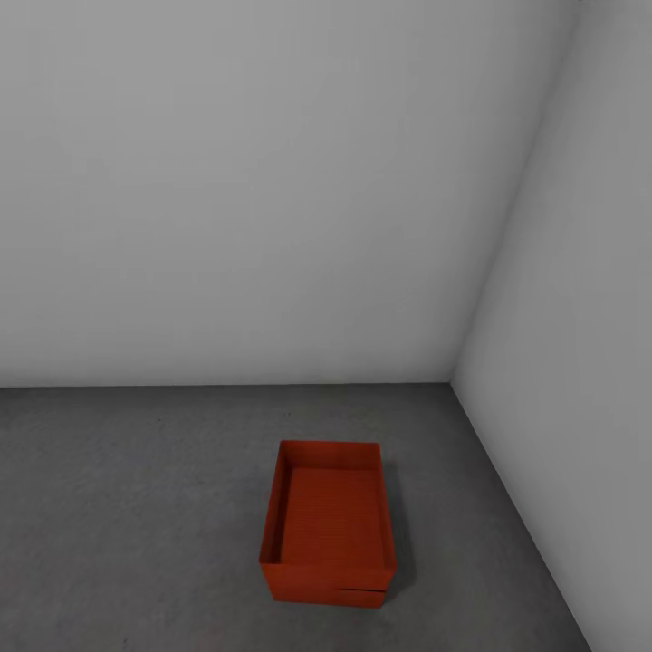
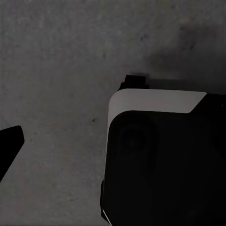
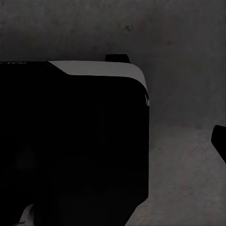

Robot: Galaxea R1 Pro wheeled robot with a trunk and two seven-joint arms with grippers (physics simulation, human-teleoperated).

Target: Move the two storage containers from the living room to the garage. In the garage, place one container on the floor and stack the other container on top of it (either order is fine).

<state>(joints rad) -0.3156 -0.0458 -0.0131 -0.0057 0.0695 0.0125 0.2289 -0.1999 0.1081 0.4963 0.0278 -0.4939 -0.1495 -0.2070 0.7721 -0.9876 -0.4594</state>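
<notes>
Here, in the head view, the two storage containers (image 1: 328,530) sit stacked one inside/upon the other on the dark grey concrete floor (image 1: 136,507) of the garage. The seam between upper and lower bin shows as a thin dark line low on the near wall of the stack, slightly stepped toward its right corner. The upper bin is open-topped and its ribbed red-orange interior is visible, with nothing in it. Taking the stack as landmark: the back white-grey wall (image 1: 254,199) rises beyond its far end, apart from it by a strip of bare concrete; the side wall (image 1: 580,362) runs to its right, near but not touching; the corner where the two walls meet lies beyond and to the right of the stack. The stack stands upright with its long sides running away from the camera, and it casts a faint shadow on the concrete at its right side. Left wrist view: speckled concrete below, a black housing with a white edge (image 2: 155,101), which I take for part of the robot, and a dark tip at the frame edge; state of left gripper cannot be told. Right wrist view: similar black and white housing (image 3: 99,68) over concrete, dark tip at the edge; right gripper state likewise cannot be told.
</notes>
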